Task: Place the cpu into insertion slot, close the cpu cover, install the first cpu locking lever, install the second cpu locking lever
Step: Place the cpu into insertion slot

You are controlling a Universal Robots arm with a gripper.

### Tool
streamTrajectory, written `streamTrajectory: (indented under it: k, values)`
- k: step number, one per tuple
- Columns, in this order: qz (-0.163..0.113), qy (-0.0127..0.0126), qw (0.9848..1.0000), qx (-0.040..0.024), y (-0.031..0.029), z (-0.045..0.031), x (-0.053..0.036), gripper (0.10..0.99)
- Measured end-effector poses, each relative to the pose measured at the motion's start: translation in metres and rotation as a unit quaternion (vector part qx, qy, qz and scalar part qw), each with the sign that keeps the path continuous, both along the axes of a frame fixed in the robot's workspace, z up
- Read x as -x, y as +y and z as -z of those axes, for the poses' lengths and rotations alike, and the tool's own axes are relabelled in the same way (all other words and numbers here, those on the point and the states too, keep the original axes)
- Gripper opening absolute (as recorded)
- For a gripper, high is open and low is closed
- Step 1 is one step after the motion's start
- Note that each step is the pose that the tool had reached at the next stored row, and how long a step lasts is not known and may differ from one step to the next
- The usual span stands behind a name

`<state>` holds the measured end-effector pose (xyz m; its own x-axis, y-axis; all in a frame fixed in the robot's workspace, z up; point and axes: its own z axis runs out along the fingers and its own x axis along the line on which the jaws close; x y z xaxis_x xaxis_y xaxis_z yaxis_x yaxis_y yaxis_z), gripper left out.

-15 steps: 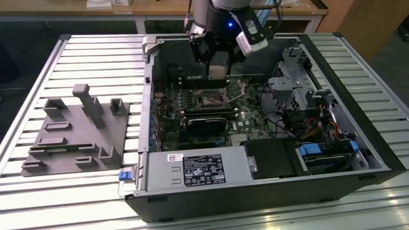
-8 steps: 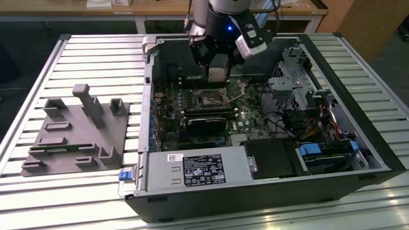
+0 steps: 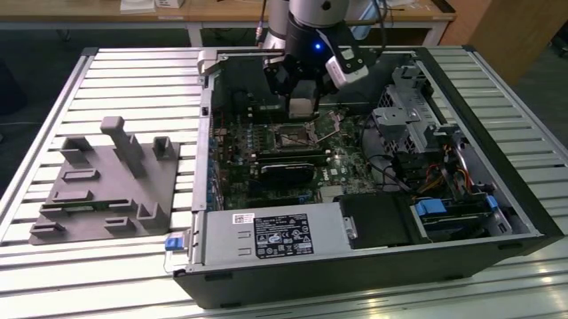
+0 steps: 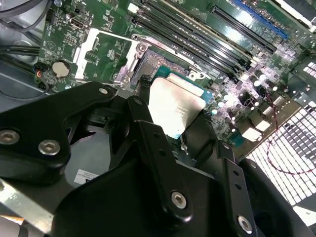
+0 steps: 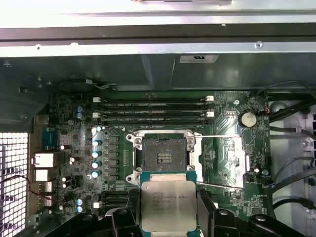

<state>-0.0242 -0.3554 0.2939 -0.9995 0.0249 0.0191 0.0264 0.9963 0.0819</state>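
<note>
Cpu [image 5: 168, 203] sits gripped by its edges in my pincer [image 5: 168, 219], held near the open insertion slot [image 5: 164, 157] and not yet in it; I judge placing is the step in hand, calling for square alignment over it. Beyond, the cpu cover [image 5: 232, 145] lies open. The pins inside the slot and the chip's underside I cannot make out

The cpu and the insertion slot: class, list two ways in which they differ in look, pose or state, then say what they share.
The cpu has a pale silver-grey top; the insertion slot has a silver frame and a dark centre. The cpu is gripped in the pincer, off the board; the insertion slot sits fixed on the motherboard, empty. Both are square.
</note>
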Motion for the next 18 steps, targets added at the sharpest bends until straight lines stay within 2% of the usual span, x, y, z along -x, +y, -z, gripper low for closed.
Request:
streamTrajectory:
  k: [18]
  values:
    - [0.000,0.0000,1.0000,0.0009,0.0000,0.0204,0.0001,0.541]
